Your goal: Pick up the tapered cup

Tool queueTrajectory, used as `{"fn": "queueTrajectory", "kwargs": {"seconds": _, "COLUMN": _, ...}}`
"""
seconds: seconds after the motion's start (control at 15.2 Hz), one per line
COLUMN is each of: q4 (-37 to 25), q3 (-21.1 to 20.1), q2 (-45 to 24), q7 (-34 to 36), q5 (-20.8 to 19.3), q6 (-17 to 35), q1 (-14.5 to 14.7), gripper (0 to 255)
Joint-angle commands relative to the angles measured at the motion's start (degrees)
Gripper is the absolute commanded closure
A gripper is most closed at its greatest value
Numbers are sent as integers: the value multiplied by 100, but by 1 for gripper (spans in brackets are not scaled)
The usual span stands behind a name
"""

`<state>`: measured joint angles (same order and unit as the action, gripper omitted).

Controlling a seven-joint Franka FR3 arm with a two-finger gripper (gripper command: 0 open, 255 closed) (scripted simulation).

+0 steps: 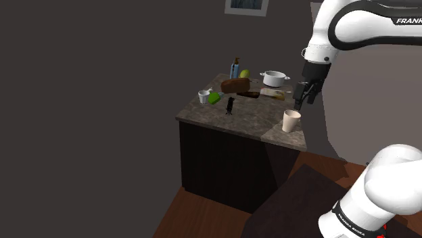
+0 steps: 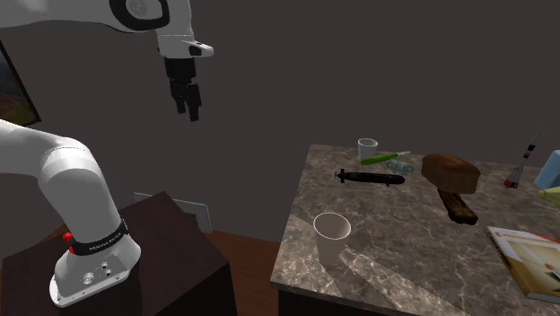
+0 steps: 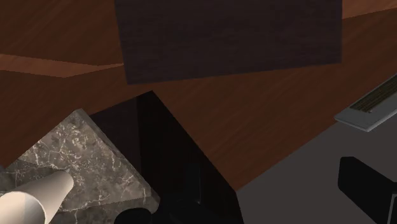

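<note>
The tapered cup [image 1: 291,120] is plain beige-white and stands upright near the corner of the marble counter [image 1: 243,118]. In the second exterior view the cup [image 2: 331,237] is at the counter's near left edge. My black gripper [image 2: 190,104] hangs high in the air, off the counter's edge and well apart from the cup. In the shoulder view the gripper [image 1: 304,94] appears just above the cup. The wrist view catches the cup [image 3: 32,200] lying to one side of the gripper, not between the fingers. The fingers stand apart and hold nothing.
Further back on the counter are a brown bread loaf [image 2: 450,171], a small white cup [image 2: 367,148], a green item [image 2: 381,159], a black torpedo-shaped object [image 2: 370,178], a white pot [image 1: 274,78] and a book [image 2: 529,260]. A dark cabinet [image 2: 170,251] bears the arm.
</note>
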<state>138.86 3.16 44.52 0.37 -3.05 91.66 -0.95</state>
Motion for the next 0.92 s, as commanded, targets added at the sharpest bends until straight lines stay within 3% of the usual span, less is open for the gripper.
{"fn": "queueTrajectory", "kwargs": {"seconds": 0.0, "q4": 0, "q3": 0, "q2": 0, "q7": 0, "q5": 0, "q6": 0, "q1": 0, "gripper": 0}}
{"fn": "queueTrajectory", "kwargs": {"seconds": 0.86, "q4": -165, "q3": 1133, "q2": -1907, "q7": -1059, "q5": -744, "q6": 1740, "q1": -447, "gripper": 0}}
